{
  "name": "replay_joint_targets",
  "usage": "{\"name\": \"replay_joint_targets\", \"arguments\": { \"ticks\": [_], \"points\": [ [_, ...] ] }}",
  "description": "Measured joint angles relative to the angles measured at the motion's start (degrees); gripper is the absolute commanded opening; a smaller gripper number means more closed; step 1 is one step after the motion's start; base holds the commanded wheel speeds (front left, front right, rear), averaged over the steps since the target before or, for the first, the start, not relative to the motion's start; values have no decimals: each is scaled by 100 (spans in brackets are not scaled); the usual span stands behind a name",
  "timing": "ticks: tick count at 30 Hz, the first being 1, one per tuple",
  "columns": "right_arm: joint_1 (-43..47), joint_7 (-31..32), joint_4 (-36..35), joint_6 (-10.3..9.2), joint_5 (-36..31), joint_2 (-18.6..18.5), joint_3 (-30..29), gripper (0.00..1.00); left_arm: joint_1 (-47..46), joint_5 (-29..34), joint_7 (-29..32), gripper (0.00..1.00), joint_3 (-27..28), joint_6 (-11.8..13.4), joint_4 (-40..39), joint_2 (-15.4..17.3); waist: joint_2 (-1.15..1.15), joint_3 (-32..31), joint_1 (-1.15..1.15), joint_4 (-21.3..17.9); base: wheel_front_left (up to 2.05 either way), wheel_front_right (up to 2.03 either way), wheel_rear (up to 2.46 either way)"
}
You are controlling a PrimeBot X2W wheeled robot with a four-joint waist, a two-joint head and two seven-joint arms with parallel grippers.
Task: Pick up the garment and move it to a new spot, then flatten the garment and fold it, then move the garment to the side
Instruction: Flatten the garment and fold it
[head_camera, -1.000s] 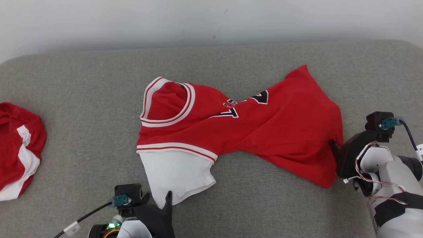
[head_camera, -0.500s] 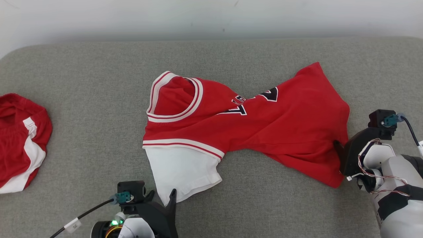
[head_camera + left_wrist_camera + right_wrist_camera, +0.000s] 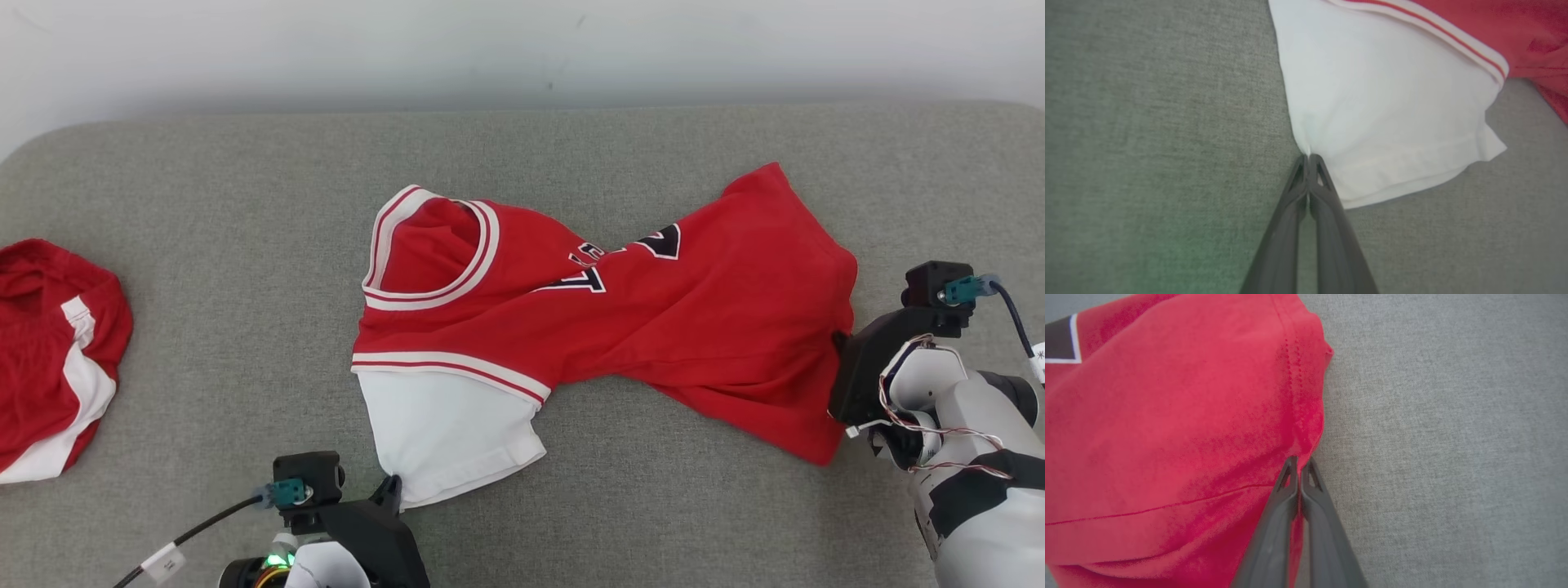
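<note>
The garment is a red jersey with white trim, dark lettering and a white sleeve. It lies twisted across the middle of the grey cushion. My left gripper is shut on the near edge of the white sleeve, fingers pinched together at the cloth. Over at the right, my right gripper is shut on the hem of the red body, its fingertips pressed together at the fold.
A second red and white piece of clothing lies bunched at the cushion's left edge. The grey cushion ends at a pale wall behind. Bare fabric surface lies between the two garments and in front of the jersey.
Both grippers have closed on the jersey: the left on the white sleeve's edge, the right on the red hem. The head camera has shifted slightly.
</note>
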Motion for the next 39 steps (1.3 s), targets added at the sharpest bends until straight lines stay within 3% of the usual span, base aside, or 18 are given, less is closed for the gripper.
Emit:
{"name": "replay_joint_targets", "arguments": {
  "ticks": [10,14,22,26,32,39],
  "points": [
    [-25,-309,-733,0,936,-140,241,0,-463,-592,-543,0,559,-324,-460,-104,0,-174,0,-25,0,0,0],
    [-136,-344,-1213,0,1402,-197,456,0,-1011,-1044,-508,0,869,-500,-590,-136,0,-183,0,-58,0,0,0],
    [-539,-485,-1962,0,2143,-506,867,0,-2507,-1790,-447,0,1580,-592,-508,-110,0,-201,0,-254,0,0,0],
    [-1122,-552,-2023,0,2362,-569,1001,0,-3524,-1836,-355,0,1709,-590,-230,82,0,-28,1,-373,0,0,0],
    [-1994,-679,-1796,0,2294,-545,998,0,-4813,-1501,-777,0,1750,-486,198,234,0,349,1,-488,0,0,0],
    [-3323,-1137,-1518,0,2018,-248,704,0,-6366,-1116,-1307,0,1802,-338,565,432,1,1016,1,-629,0,0,0]
  ]
}}
